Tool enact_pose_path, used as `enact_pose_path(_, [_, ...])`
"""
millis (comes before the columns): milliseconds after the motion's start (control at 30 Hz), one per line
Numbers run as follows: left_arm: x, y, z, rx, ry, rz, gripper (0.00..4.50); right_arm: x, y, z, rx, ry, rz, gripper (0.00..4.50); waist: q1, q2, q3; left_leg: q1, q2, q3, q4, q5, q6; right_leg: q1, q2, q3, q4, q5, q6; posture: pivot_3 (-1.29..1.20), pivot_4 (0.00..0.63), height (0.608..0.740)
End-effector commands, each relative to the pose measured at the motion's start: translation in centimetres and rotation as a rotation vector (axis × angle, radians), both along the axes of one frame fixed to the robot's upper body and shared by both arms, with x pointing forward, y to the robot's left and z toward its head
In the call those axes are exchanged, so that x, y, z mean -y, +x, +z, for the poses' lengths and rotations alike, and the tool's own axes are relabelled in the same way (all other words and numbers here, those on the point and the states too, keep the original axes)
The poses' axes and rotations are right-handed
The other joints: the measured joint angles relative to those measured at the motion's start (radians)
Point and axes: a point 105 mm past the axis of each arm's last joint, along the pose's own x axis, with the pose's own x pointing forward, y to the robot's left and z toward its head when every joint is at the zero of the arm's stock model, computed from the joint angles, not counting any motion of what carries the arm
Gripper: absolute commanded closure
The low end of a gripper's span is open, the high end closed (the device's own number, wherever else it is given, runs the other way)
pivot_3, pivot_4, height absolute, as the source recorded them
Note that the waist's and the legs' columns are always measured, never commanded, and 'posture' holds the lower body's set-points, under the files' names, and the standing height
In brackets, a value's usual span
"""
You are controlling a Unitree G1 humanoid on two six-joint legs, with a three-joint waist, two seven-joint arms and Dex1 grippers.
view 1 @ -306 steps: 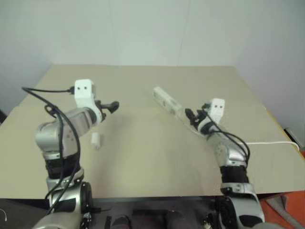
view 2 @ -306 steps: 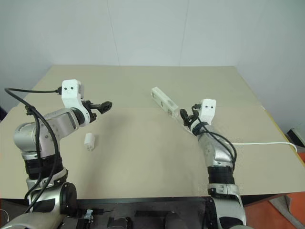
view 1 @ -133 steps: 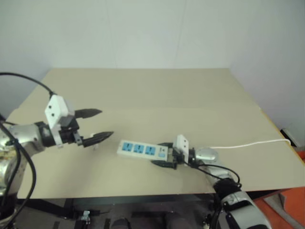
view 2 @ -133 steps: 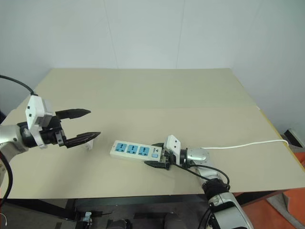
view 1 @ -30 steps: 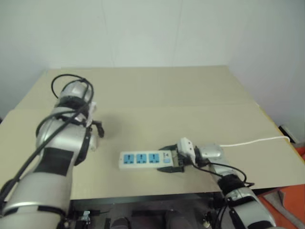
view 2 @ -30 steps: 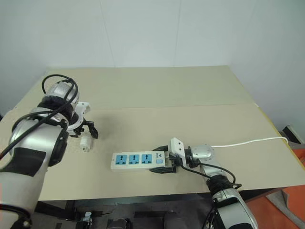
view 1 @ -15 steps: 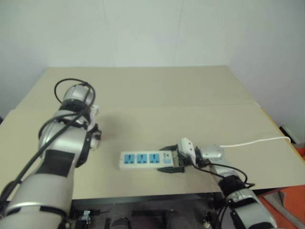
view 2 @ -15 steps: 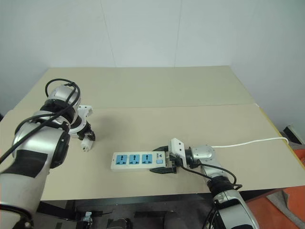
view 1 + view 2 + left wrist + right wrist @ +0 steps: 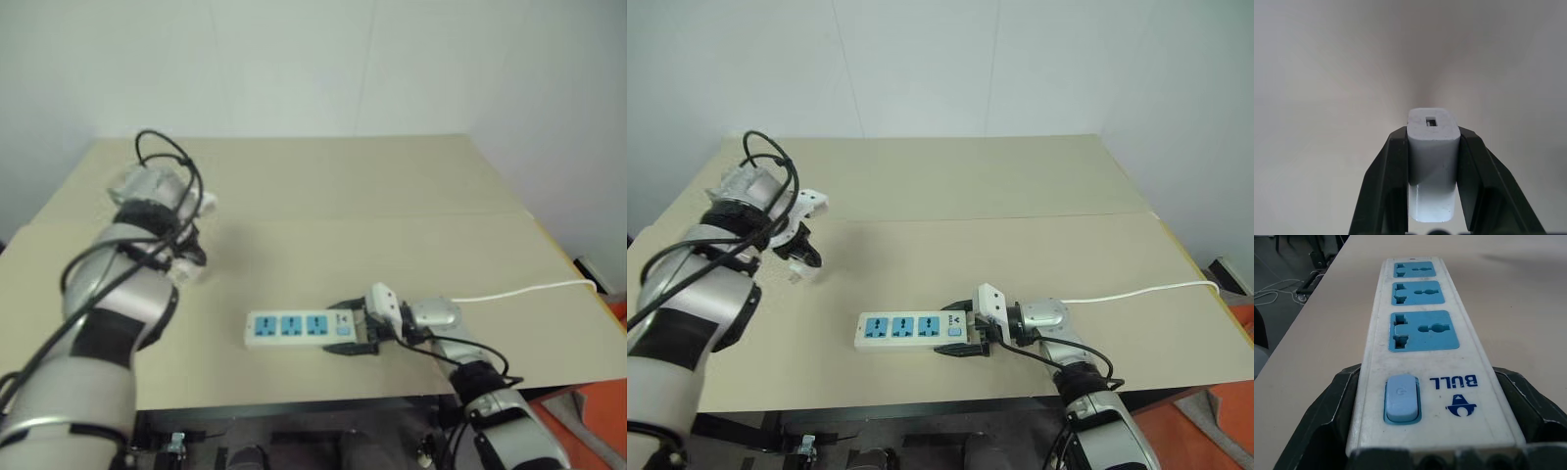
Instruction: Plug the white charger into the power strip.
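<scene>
Left wrist view: left tool [image 9: 1432, 161] pinches white charger [image 9: 1432, 147] | right tool [image 9: 1437, 431] clamps power strip [image 9: 1422, 333] switch end

From the head we look forward and down over the table [image 9: 411, 196]; both eyes share it. Each wrist camera peers closely along its own fingers toward the tabletop.

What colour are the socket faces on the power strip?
Blue, on the white power strip; clearest in the right wrist view.
</scene>
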Motion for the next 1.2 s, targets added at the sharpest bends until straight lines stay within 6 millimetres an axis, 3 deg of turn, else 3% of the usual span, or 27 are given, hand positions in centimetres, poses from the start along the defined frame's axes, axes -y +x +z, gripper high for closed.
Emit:
enact_pose_path(33, [0.6, -0.2, 1.5, -0.025, 0.084, -0.207, 3.52, 0.0, -0.5, -1.4, -0.036, -0.052, 0.009, 1.09, 0.001, 0.000, 0.000, 0.000, 0.000, 0.000, 0.000, 0.000, 0.000, 0.000, 0.000, 0.000, 0.000, 0.000, 0.000, 0.00, 0.150, 0.740])
enact_pose_path(200, [2.3, -2.5, -0.7, -0.125, 0.084, -0.454, 3.52, -0.1, -0.6, -1.3, -0.036, -0.049, 0.009, 1.09, 0.000, 0.001, 0.000, 0.001, 0.001, 0.001, 0.000, 0.000, 0.000, 0.000, 0.000, 0.001, 0.001, 0.000, 0.000, 0.00, 0.150, 0.740])
enact_pose_path(333, [2.4, -5.0, -2.9, -0.158, 0.127, -0.609, 3.52, 0.0, -0.7, -1.3, -0.038, -0.047, 0.004, 1.09, -0.001, 0.001, 0.000, 0.000, 0.002, 0.001, 0.000, 0.000, 0.000, -0.001, 0.001, 0.002, 0.002, 0.000, 0.000, 0.00, 0.150, 0.740])
enact_pose_path(633, [2.1, -6.4, -3.9, -0.167, 0.177, -0.663, 3.52, 0.1, -0.9, -1.4, -0.046, -0.053, 0.005, 1.09, 0.014, 0.001, -0.001, 0.003, 0.002, 0.001, 0.001, 0.000, 0.000, 0.001, 0.001, 0.001, 0.003, -0.001, -0.001, 0.00, 0.150, 0.740])
enact_pose_path(867, [2.0, -6.9, -4.4, -0.172, 0.185, -0.655, 1.17, 0.1, -0.9, -1.4, -0.046, -0.055, 0.006, 1.09, 0.015, 0.001, -0.001, 0.002, 0.002, 0.001, 0.001, 0.000, 0.000, 0.000, 0.001, 0.001, 0.003, -0.001, -0.001, 0.00, 0.150, 0.740])
enact_pose_path(933, [2.0, -6.9, -4.5, -0.176, 0.184, -0.654, 0.79, 0.2, -0.8, -1.4, -0.047, -0.057, 0.005, 1.09, 0.015, 0.001, -0.001, 0.002, 0.002, 0.001, 0.001, 0.000, 0.000, 0.000, 0.001, 0.001, 0.003, -0.001, -0.001, 0.00, 0.150, 0.740])
enact_pose_path(1000, [2.0, -6.9, -4.5, -0.173, 0.185, -0.657, 0.09, 0.2, -0.9, -1.4, -0.048, -0.058, 0.006, 1.09, 0.015, 0.001, -0.001, 0.002, 0.002, 0.001, 0.001, 0.000, 0.000, 0.000, 0.001, 0.001, 0.003, -0.001, -0.001, 0.00, 0.150, 0.740])
enact_pose_path(1200, [2.8, -6.4, -3.5, -0.156, 0.221, -0.696, 0.04, 0.4, -0.9, -1.4, -0.051, -0.064, 0.009, 1.09, 0.018, 0.001, -0.001, 0.002, 0.002, 0.001, 0.001, 0.000, 0.000, 0.000, 0.001, 0.001, 0.003, -0.001, -0.001, 0.00, 0.150, 0.740])
